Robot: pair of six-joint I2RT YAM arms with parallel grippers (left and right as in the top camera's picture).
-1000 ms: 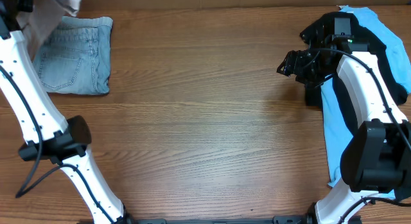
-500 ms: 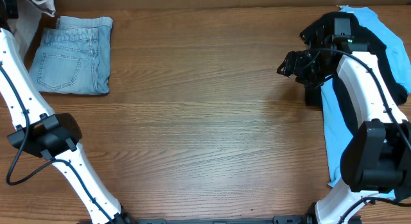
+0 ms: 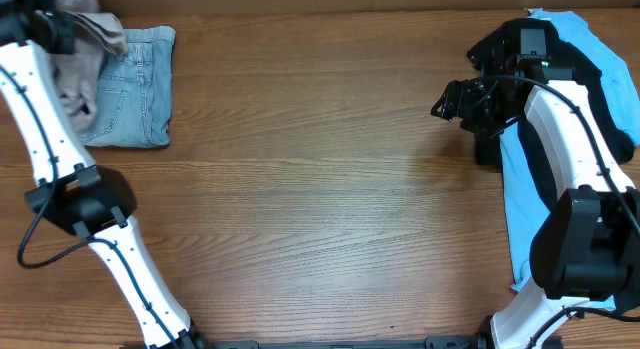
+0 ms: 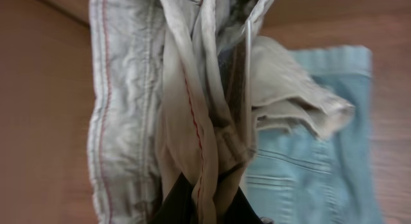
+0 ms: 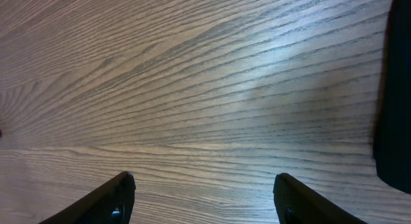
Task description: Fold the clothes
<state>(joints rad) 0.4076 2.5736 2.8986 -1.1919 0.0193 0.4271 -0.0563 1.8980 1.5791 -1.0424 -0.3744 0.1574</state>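
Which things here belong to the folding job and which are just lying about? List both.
Job: beige shorts in the left gripper; folded denim shorts; blue top; black top.
Lying about: only the wooden table; the right gripper is open above it.

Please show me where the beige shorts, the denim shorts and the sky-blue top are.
beige shorts (image 4: 186, 121): left wrist view, bunched middle folds.
denim shorts (image 3: 140, 89): overhead view, its right half.
sky-blue top (image 3: 517, 214): overhead view, its left strip.

The table (image 3: 320, 189) is open mid-span; folded denim shorts (image 3: 140, 89) block far left, sky-blue top (image 3: 515, 209) right.
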